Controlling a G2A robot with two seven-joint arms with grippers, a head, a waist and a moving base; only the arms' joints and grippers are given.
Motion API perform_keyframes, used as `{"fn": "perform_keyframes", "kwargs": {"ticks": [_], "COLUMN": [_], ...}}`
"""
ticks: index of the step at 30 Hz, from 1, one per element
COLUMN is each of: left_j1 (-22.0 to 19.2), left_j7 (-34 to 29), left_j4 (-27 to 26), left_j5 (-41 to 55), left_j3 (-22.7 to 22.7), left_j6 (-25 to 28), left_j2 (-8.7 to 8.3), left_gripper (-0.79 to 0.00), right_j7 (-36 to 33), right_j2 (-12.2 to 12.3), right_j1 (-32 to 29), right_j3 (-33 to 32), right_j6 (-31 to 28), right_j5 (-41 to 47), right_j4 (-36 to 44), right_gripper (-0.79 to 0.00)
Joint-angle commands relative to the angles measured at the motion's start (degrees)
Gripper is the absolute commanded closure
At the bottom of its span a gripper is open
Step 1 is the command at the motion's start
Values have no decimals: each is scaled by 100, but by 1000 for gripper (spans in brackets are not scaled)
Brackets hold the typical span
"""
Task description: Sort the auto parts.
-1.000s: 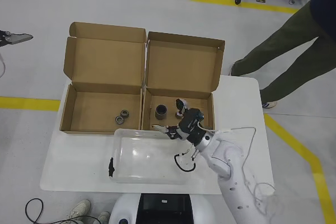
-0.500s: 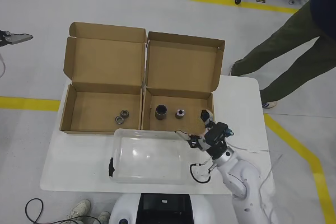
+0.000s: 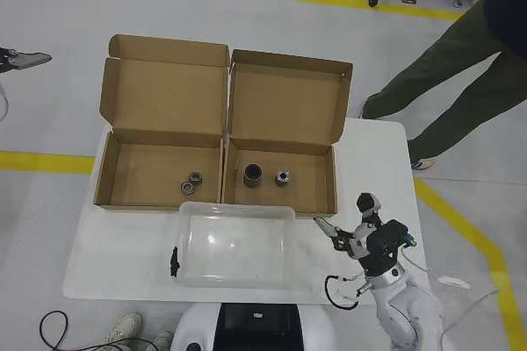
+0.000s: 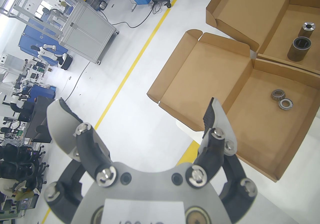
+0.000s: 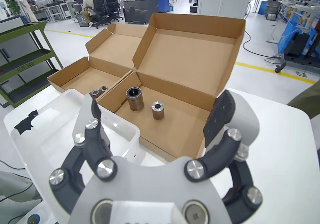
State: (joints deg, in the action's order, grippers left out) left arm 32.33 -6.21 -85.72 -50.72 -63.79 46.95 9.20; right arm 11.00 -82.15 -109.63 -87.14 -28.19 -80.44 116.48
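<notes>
Two open cardboard boxes stand side by side at the back of the white table (image 3: 378,167). The left box (image 3: 123,189) holds two bearing rings (image 3: 190,182) (image 4: 280,99) (image 5: 98,91). In the right box (image 3: 312,189) a dark sleeve (image 3: 252,175) (image 5: 134,99) and a small metal cylinder (image 3: 283,176) (image 5: 157,110) stand upright. My right gripper (image 3: 345,217) (image 5: 157,107) hangs open and empty over the table, right of the clear bin (image 3: 237,211). My left gripper (image 3: 13,60) (image 4: 137,110) is open and empty, off the table over the floor to the far left.
The clear plastic bin (image 5: 62,100) sits at the front of the table against the boxes, with a black scrap (image 3: 173,261) at its left side. Both box lids (image 3: 285,96) stand raised at the back. Bare table lies right of the boxes.
My right gripper has drawn back from over the right box to the table's front right. The small metal cylinder now stands uncovered in that box. The left arm has not moved.
</notes>
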Motion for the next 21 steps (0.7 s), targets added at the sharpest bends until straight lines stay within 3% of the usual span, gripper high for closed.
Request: {"fn": "perform_keyframes", "kwargs": {"ticks": [1, 9, 21], "left_j1": [0, 0, 0], "left_j7": [0, 0, 0], "left_j4": [0, 0, 0], "left_j5": [0, 0, 0], "left_j3": [0, 0, 0], "left_j6": [0, 0, 0], "left_j2": [0, 0, 0], "left_gripper": [-785, -785, -785], "right_j7": [106, 347, 530], "right_j2": [20, 96, 153], "right_j1": [-234, -1032, -1604], "right_j3": [-129, -654, -870], "right_j6": [36, 136, 363], "right_j5": [42, 151, 219], "right_j4": [120, 629, 1029], "right_gripper": [-785, -785, -785]}}
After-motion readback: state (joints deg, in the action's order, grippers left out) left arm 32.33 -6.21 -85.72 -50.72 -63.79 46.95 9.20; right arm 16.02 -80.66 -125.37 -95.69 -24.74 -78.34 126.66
